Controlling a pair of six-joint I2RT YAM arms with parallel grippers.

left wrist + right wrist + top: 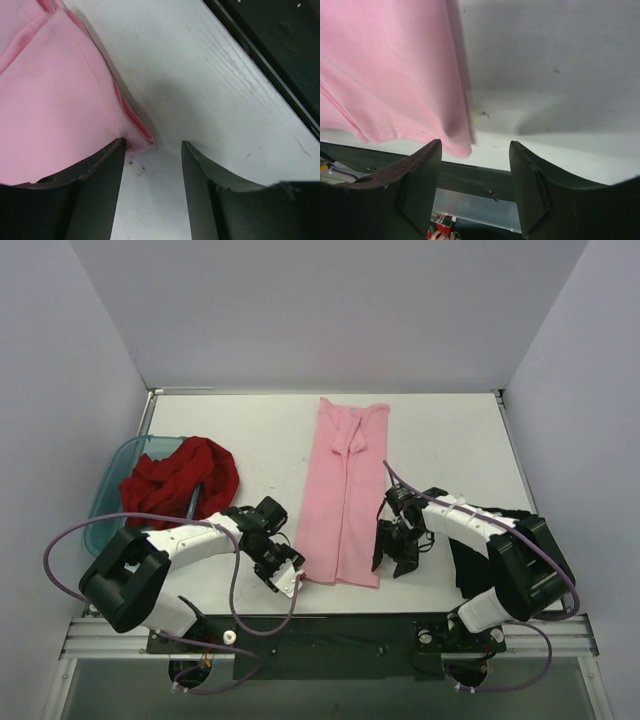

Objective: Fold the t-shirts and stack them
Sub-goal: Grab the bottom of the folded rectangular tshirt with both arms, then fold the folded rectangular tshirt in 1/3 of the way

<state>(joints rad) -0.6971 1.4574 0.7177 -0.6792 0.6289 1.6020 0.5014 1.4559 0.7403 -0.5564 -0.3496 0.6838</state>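
Closing now, you risk pinching the bare white table (450, 440) instead of cloth. Your left gripper (152, 145) stands wide and empty. The layered corner of the long, folded light pink cloth t-shirt (50, 100) touches the finger on the left of its wrist view, so the gap sits mostly beyond the hem. Your right gripper (475, 145) is equally wide and empty, with the shirt's other near corner just ahead of its left-side finger. Catch only the top layer and the fold probably opens as you lift. The heaped dark red shirt (185, 475) lies well off your left gripper's outer side.
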